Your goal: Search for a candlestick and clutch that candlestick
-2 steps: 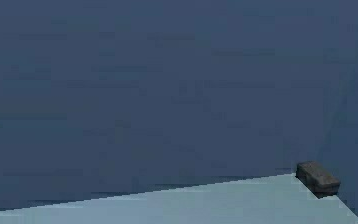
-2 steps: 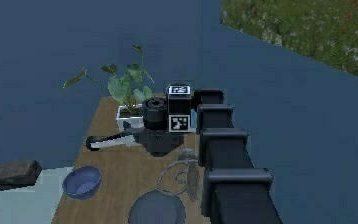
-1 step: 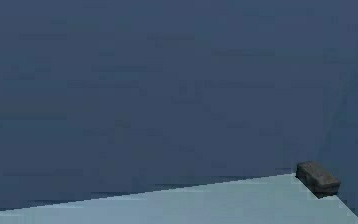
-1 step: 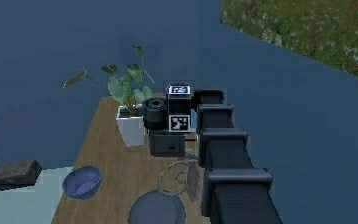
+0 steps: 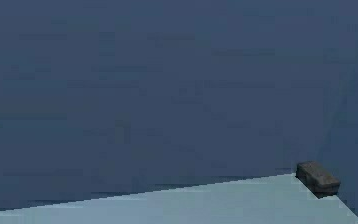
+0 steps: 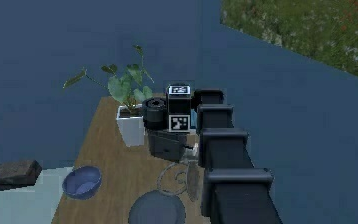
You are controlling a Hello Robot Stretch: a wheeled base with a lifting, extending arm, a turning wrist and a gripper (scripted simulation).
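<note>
Where the arm (image 6: 237, 175) reached out across the wooden table (image 6: 109, 150), the gripper (image 6: 173, 172) sat left of its two white marker squares (image 6: 179, 122), with a leafy plant in a white pot (image 6: 132, 122) just beyond it to the far left. Whether the fingers were spread or pressed together could not be told, nor whether they held anything, since things stood on the table behind them. A blue bowl (image 6: 84, 181) lay at the table's near left edge and a dark round dish (image 6: 155, 211) at its near end. Which shape, if any, was the candlestick could not be told. A dark box (image 6: 15, 174) lay on the floor left of the table. In the forward view a dark box (image 5: 317, 178) lay at the right, where pale floor (image 5: 187, 206) met a dark blue wall (image 5: 167, 90).
</note>
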